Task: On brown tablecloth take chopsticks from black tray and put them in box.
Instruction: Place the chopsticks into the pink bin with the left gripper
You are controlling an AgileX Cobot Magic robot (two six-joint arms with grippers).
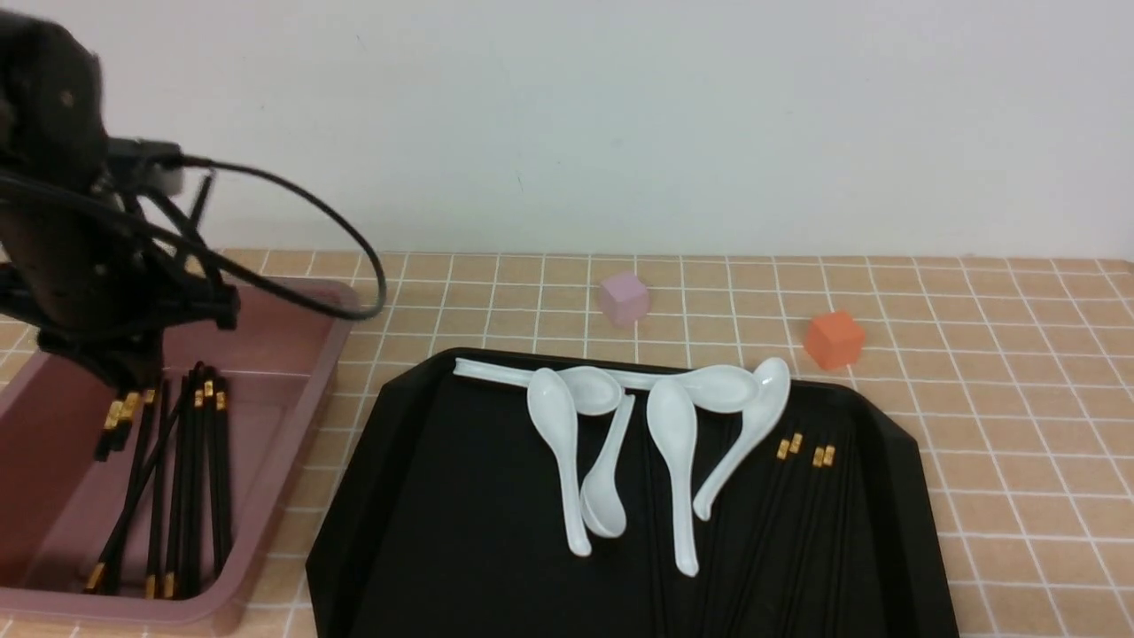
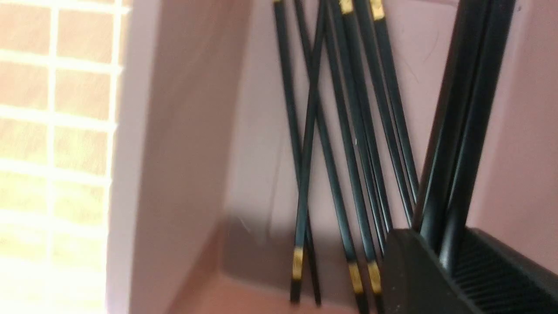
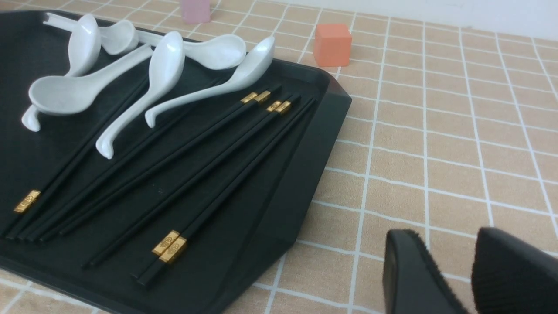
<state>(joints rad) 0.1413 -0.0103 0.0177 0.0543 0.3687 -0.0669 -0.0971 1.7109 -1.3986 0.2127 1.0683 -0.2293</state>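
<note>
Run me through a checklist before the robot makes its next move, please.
1. Left jaws closed on chopsticks: ok, two held sticks.
2. Held sticks over the pink box: ok.
3. Held sticks resting on the box floor: cannot tell.
4. Sticks in the box free of crossings: not ok, one lies across others.
5. All chopsticks out of the black tray: not ok, several remain beside the white spoons.
6. Right jaws empty: ok, they stand apart.
</note>
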